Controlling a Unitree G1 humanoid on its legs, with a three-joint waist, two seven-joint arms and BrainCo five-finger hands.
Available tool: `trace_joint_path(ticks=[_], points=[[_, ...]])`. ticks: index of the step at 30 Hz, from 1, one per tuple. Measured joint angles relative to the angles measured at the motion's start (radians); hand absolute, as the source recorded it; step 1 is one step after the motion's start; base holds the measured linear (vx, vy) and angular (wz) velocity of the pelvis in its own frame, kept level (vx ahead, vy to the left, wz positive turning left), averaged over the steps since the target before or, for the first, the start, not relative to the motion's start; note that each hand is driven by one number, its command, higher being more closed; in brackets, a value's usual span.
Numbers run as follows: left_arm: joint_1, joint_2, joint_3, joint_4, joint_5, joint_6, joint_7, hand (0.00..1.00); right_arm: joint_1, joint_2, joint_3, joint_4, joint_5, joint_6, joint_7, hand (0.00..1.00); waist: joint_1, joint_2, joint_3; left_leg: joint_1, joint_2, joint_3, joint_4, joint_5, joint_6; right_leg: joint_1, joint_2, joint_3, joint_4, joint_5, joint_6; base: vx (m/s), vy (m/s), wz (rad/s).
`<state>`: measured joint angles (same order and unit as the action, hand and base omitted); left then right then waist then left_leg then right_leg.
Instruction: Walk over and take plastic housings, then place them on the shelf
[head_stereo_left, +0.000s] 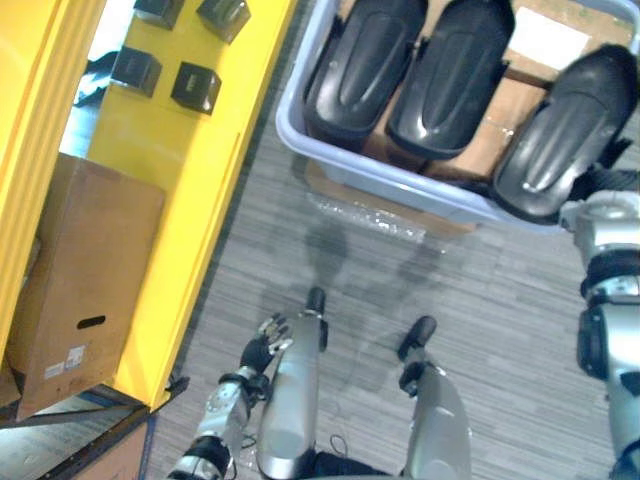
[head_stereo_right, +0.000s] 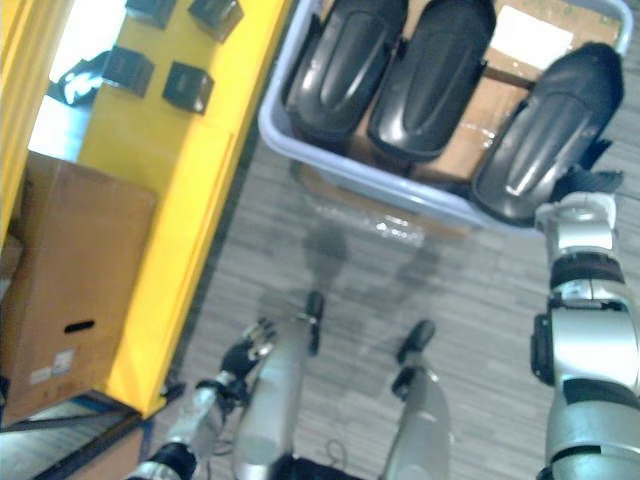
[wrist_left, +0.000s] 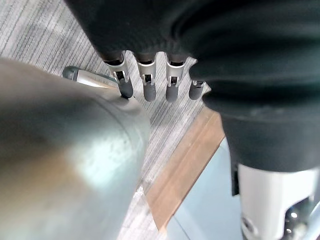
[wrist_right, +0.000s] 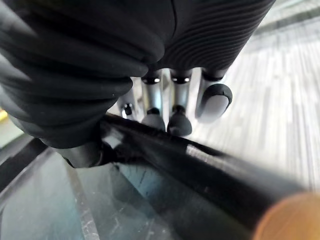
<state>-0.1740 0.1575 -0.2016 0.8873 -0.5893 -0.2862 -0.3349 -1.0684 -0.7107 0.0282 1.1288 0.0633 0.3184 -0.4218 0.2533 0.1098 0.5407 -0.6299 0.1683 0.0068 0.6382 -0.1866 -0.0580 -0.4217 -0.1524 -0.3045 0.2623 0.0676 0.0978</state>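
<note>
Three black plastic housings lie side by side in a pale blue bin (head_stereo_left: 372, 172): the left one (head_stereo_left: 365, 65), the middle one (head_stereo_left: 450, 75) and the right one (head_stereo_left: 565, 130). My right hand (head_stereo_right: 592, 182) is up at the near end of the right housing. In the right wrist view its fingers (wrist_right: 179, 119) are curled, with their tips resting on that housing's black edge (wrist_right: 200, 167); the thumb is hidden. My left hand (head_stereo_left: 262, 348) hangs low beside my body, its fingers (wrist_left: 145, 86) relaxed and holding nothing.
A yellow shelf (head_stereo_left: 190, 200) runs along the left, with several small black boxes (head_stereo_left: 195, 87) on top and a brown cardboard box (head_stereo_left: 85, 270) on a lower level. Cardboard (head_stereo_left: 500, 110) lines the bin. Grey floor (head_stereo_left: 500, 330) lies between the shelf and the bin.
</note>
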Motion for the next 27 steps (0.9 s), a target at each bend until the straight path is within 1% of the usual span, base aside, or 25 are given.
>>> trace_joint_path(ticks=[1,2,5,6,7,9,10,11,13,14,15,16,17,18,19,20,21,22,24,25,26,27], points=[[0.002,0.007,-0.003,-0.006,0.0,0.004,0.0,0.0,0.0,0.004,0.004,-0.008,0.0,-0.001,-0.005,1.0,0.0,-0.003,-0.001,0.0,0.005,0.0,0.003,-0.004,0.0,0.003,0.005,0.001,-0.005,0.004,-0.001,-0.04,0.002,-0.16],[0.008,0.027,-0.013,-0.017,-0.001,0.005,0.0,0.0,0.0,0.016,0.005,-0.028,0.0,-0.012,-0.017,1.0,0.0,-0.016,-0.003,0.0,0.01,0.004,0.004,-0.005,0.0,0.006,0.011,0.005,-0.02,0.012,0.0,-0.03,0.005,-0.13],[0.024,0.047,-0.018,-0.046,-0.008,0.006,0.003,0.0,-0.001,0.02,0.023,-0.079,-0.002,-0.03,-0.036,1.0,-0.001,-0.036,-0.004,0.001,0.016,0.004,0.005,-0.005,0.001,0.024,0.023,0.004,-0.057,0.031,0.004,-0.01,0.004,-0.06],[0.03,0.057,-0.035,-0.052,-0.043,0.004,0.013,0.0,-0.006,0.02,0.039,-0.104,-0.006,-0.036,-0.039,1.0,-0.001,-0.044,-0.004,0.004,0.017,0.007,0.004,-0.005,0.001,0.029,0.024,0.005,-0.069,0.041,0.0,0.0,0.0,0.0],[0.031,0.068,-0.052,-0.057,-0.056,0.0,0.021,0.0,-0.012,0.02,0.045,-0.117,-0.015,-0.039,-0.04,1.0,-0.003,-0.047,-0.004,0.007,0.017,0.007,0.002,-0.005,0.001,0.036,0.025,0.005,-0.076,0.045,-0.001,0.0,0.0,0.0],[0.037,0.073,-0.077,-0.075,-0.074,0.001,0.059,0.0,-0.021,0.023,0.045,-0.147,-0.041,-0.046,-0.045,1.0,-0.004,-0.051,-0.003,0.025,0.016,0.018,-0.003,-0.005,0.001,0.051,0.023,0.008,-0.082,0.048,0.001,0.01,0.012,-0.03],[0.046,0.072,-0.087,-0.097,-0.075,-0.001,0.099,0.0,-0.022,0.028,0.045,-0.172,-0.047,-0.054,-0.055,1.0,-0.006,-0.057,-0.004,0.047,0.014,0.031,-0.014,-0.005,0.001,0.062,0.017,0.014,-0.083,0.049,0.002,0.03,0.024,-0.08],[0.063,0.072,-0.085,-0.14,-0.076,-0.004,0.129,0.0,-0.022,0.038,0.045,-0.206,-0.07,-0.06,-0.063,1.0,-0.016,-0.065,-0.005,0.071,0.011,0.038,-0.027,-0.004,0.001,0.076,0.012,0.02,-0.084,0.049,0.003,0.03,0.02,-0.08],[0.081,0.069,-0.085,-0.231,-0.076,-0.006,0.153,0.0,-0.021,0.05,0.045,-0.25,-0.104,-0.069,-0.07,1.0,-0.026,-0.078,-0.005,0.096,0.009,0.051,-0.045,-0.002,0.002,0.089,0.008,0.029,-0.086,0.049,0.002,0.02,0.007,-0.07],[0.073,0.059,-0.085,-0.315,-0.075,-0.008,0.167,0.0,-0.019,0.056,0.045,-0.284,-0.13,-0.074,-0.081,1.0,-0.033,-0.086,-0.007,0.111,0.007,0.057,-0.056,0.0,0.003,0.098,0.006,0.031,-0.09,0.049,0.002,0.03,0.004,0.0],[0.052,0.046,-0.083,-0.385,-0.069,-0.013,0.187,0.0,-0.011,0.065,0.044,-0.324,-0.159,-0.076,-0.083,1.0,-0.046,-0.097,-0.006,0.131,0.0,0.058,-0.075,0.007,0.003,0.113,0.001,0.029,-0.097,0.049,0.002,0.03,0.002,0.03],[0.034,0.04,-0.083,-0.416,-0.068,-0.013,0.198,0.0,-0.005,0.072,0.044,-0.346,-0.167,-0.077,-0.083,1.0,-0.052,-0.104,-0.007,0.143,-0.004,0.061,-0.088,0.013,0.002,0.118,-0.002,0.03,-0.098,0.048,0.002,0.03,0.0,0.09],[-0.003,0.027,-0.079,-0.466,-0.064,-0.012,0.216,0.0,0.01,0.085,0.043,-0.386,-0.195,-0.078,-0.083,1.0,-0.066,-0.114,-0.007,0.168,-0.008,0.063,-0.106,0.017,0.0,0.139,-0.005,0.029,-0.105,0.046,0.001,0.04,-0.004,0.04],[-0.029,0.031,-0.071,-0.519,-0.057,-0.01,0.234,0.0,0.032,0.101,0.043,-0.432,-0.213,-0.079,-0.083,1.0,-0.078,-0.123,-0.007,0.201,-0.009,0.07,-0.124,0.019,-0.002,0.165,-0.005,0.03,-0.114,0.044,-0.001,0.05,-0.006,0.01],[-0.039,0.032,-0.06,-0.545,-0.051,-0.008,0.244,0.0,0.047,0.107,0.042,-0.46,-0.225,-0.08,-0.083,1.0,-0.081,-0.126,-0.007,0.219,-0.009,0.077,-0.135,0.021,-0.004,0.178,-0.005,0.031,-0.119,0.044,-0.001,0.07,-0.009,-0.07],[-0.056,0.034,-0.03,-0.602,-0.018,0.005,0.257,0.0,0.077,0.112,0.04,-0.518,-0.246,-0.088,-0.083,1.0,-0.086,-0.13,-0.008,0.254,-0.011,0.088,-0.16,0.025,-0.008,0.2,-0.006,0.033,-0.126,0.042,-0.002,0.08,-0.019,-0.06],[-0.071,0.045,-0.004,-0.657,0.009,0.018,0.268,0.0,0.096,0.119,0.039,-0.567,-0.27,-0.099,-0.081,1.0,-0.101,-0.132,-0.009,0.286,-0.013,0.089,-0.183,0.031,-0.013,0.223,-0.006,0.032,-0.134,0.041,-0.002,0.09,-0.023,-0.05],[-0.08,0.056,0.006,-0.682,0.02,0.031,0.272,0.0,0.106,0.122,0.036,-0.592,-0.284,-0.107,-0.08,1.0,-0.106,-0.132,-0.009,0.303,-0.014,0.092,-0.195,0.035,-0.016,0.235,-0.007,0.032,-0.138,0.041,-0.002,0.1,-0.031,-0.05],[-0.122,0.104,0.019,-0.741,0.05,0.083,0.275,0.0,0.14,0.134,0.027,-0.672,-0.329,-0.133,-0.066,1.0,-0.118,-0.136,-0.011,0.382,-0.017,0.11,-0.251,0.05,-0.025,0.29,-0.006,0.032,-0.161,0.041,-0.003,0.11,-0.04,-0.05],[-0.138,0.113,0.025,-0.761,0.051,0.106,0.275,0.0,0.151,0.151,0.022,-0.699,-0.349,-0.149,-0.053,1.0,-0.133,-0.142,-0.022,0.409,-0.021,0.113,-0.278,0.058,-0.029,0.31,-0.005,0.031,-0.172,0.041,-0.003,0.1,-0.044,-0.02],[-0.163,0.133,0.03,-0.77,0.051,0.138,0.275,0.0,0.184,0.172,0.022,-0.737,-0.372,-0.174,-0.04,1.0,-0.143,-0.159,-0.067,0.422,-0.023,0.12,-0.314,0.065,-0.032,0.315,-0.003,0.031,-0.192,0.04,-0.003,0.07,-0.034,-0.01],[-0.177,0.139,0.03,-0.771,0.054,0.157,0.275,0.0,0.201,0.182,0.022,-0.75,-0.387,-0.192,-0.033,1.0,-0.15,-0.169,-0.092,0.422,-0.024,0.122,-0.326,0.07,-0.034,0.315,-0.002,0.03,-0.205,0.04,-0.003,0.15,-0.035,-0.07]])
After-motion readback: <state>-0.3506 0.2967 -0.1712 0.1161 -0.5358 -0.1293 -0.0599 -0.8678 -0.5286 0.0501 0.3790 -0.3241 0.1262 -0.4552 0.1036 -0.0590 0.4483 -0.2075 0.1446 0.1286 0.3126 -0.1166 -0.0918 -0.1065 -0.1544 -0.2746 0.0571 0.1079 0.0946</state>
